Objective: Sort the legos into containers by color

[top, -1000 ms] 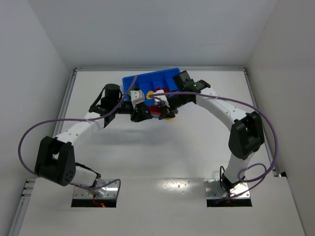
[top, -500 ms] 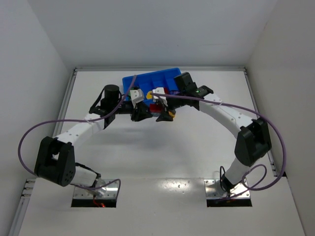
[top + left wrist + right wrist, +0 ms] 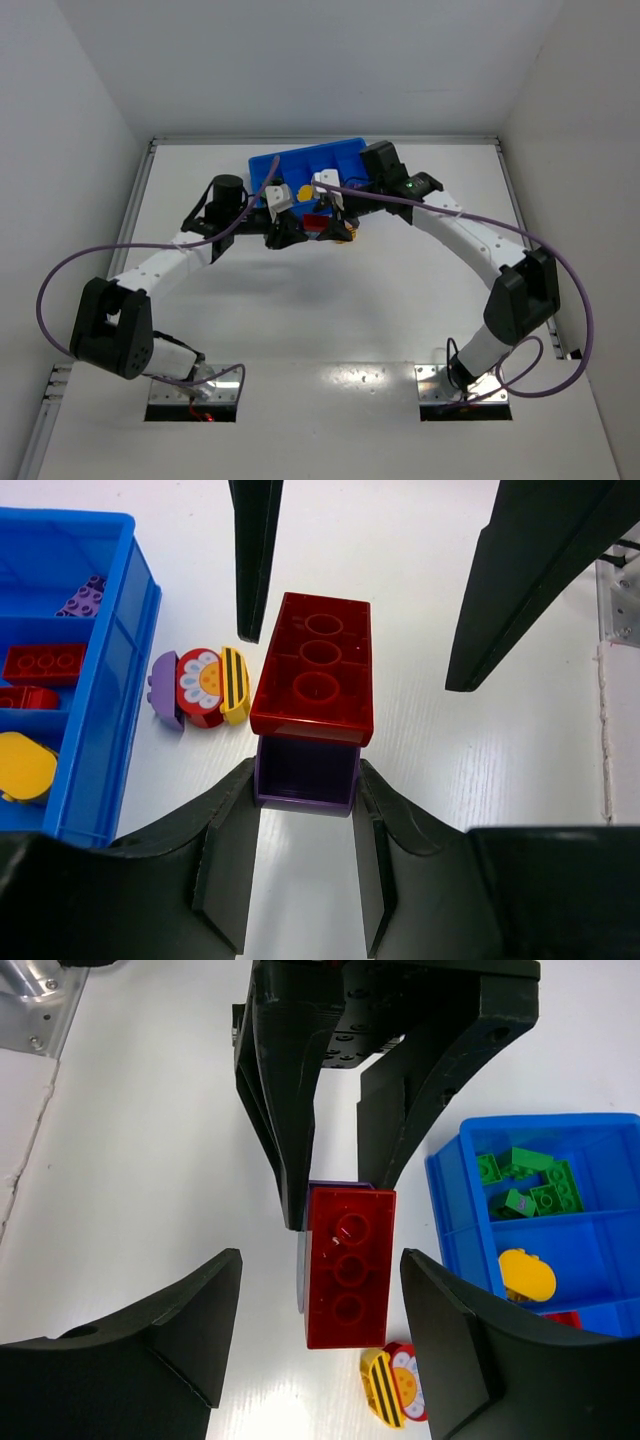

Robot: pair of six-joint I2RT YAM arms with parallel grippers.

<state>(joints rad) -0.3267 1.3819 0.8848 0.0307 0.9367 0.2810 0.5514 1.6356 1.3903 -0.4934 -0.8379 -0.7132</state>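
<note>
My left gripper [image 3: 305,780] is shut on a purple brick [image 3: 305,777] that is joined to a translucent red brick [image 3: 315,670]. The red brick sticks out ahead of the fingers. My right gripper [image 3: 321,1260] is open wide, one finger on each side of the red brick [image 3: 348,1265], touching nothing. In the top view the red brick [image 3: 316,224] lies between the left gripper [image 3: 285,232] and the right gripper [image 3: 338,222], just in front of the blue tray [image 3: 300,165]. The tray [image 3: 450,1210] holds green bricks [image 3: 525,1185], a yellow piece [image 3: 527,1275] and a red brick [image 3: 45,663].
A small bee-and-flower piece [image 3: 205,685] in purple, red and striped yellow lies on the table beside the tray wall [image 3: 130,680], close to the held bricks. It also shows in the right wrist view [image 3: 395,1385]. A purple brick [image 3: 85,595] lies in the tray.
The right arm's elbow has swung out to the right and its gripper has shifted slightly toward the tray. The red brick now shows between the grippers. The left arm has barely moved.
</note>
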